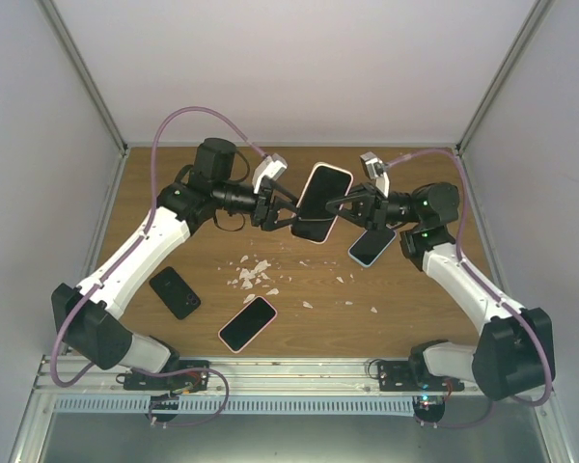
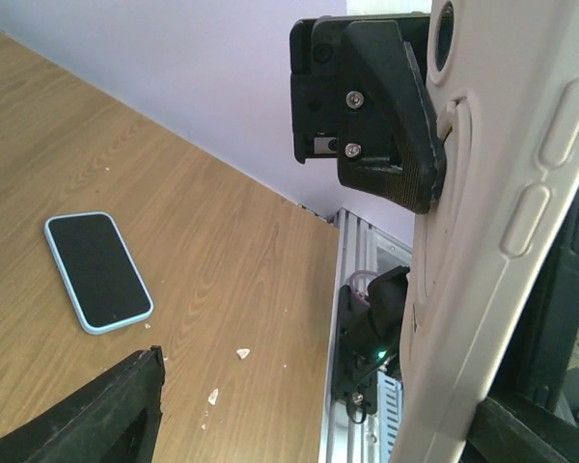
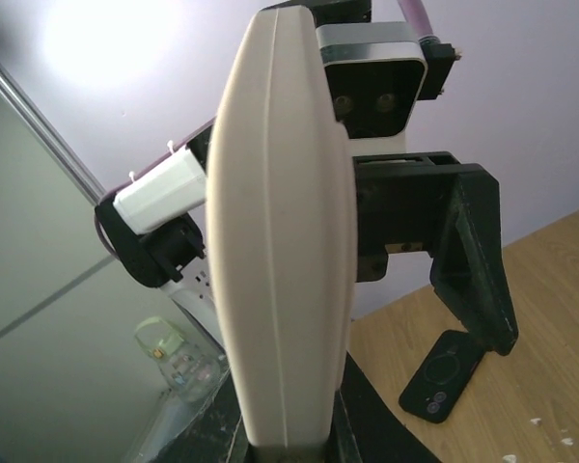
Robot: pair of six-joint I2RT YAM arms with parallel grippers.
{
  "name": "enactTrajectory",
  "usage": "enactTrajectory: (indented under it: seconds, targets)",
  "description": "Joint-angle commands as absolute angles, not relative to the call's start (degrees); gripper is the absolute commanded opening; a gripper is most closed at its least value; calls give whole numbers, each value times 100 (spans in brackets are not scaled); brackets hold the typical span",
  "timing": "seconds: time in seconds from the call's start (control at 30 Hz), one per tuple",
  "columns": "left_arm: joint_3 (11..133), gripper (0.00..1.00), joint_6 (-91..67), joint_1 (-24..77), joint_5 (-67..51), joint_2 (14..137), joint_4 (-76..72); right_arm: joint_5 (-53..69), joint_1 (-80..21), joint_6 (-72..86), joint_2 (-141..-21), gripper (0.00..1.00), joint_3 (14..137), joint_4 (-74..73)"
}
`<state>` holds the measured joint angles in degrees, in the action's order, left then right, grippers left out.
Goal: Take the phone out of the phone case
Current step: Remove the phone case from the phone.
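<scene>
The phone [image 1: 320,201], dark screen towards the top camera, sits in a pale pinkish-white phone case [image 1: 342,175] and hangs tilted in the air over the middle of the table. My right gripper [image 1: 350,204] is shut on the case's right edge. In the right wrist view the case [image 3: 280,241] stands edge-on between its fingers [image 3: 367,424]. My left gripper [image 1: 289,208] is open at the phone's left edge. In the left wrist view the back of the case [image 2: 502,241] lies beside one finger [image 2: 526,434], and the other finger [image 2: 106,415] stands well apart.
A light-blue cased phone [image 1: 372,246] [image 2: 96,270] lies under the right gripper. A black phone [image 1: 174,291] [image 3: 444,376] and a pink cased phone [image 1: 247,323] lie nearer the front. White crumbs [image 1: 254,273] are scattered mid-table. Walls close in on three sides.
</scene>
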<state>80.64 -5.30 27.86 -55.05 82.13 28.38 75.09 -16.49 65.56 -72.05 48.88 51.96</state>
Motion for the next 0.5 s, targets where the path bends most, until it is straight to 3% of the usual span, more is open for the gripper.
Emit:
enactTrajectory:
  seconds: [0.0, 0.13, 0.47]
  targets:
    - [8479, 72, -756, 2739, -5167, 8346, 1605, 9159, -2314, 4863, -7014, 0, 5211, 3281]
    - [8466, 70, -739, 2742, -5350, 8315, 1584, 9190, -2473, 1120, -7289, 0, 6419, -1328]
    - [8421, 62, -725, 2844, -5765, 8207, 1443, 9278, -2551, 2159, -7395, 0, 6021, -385]
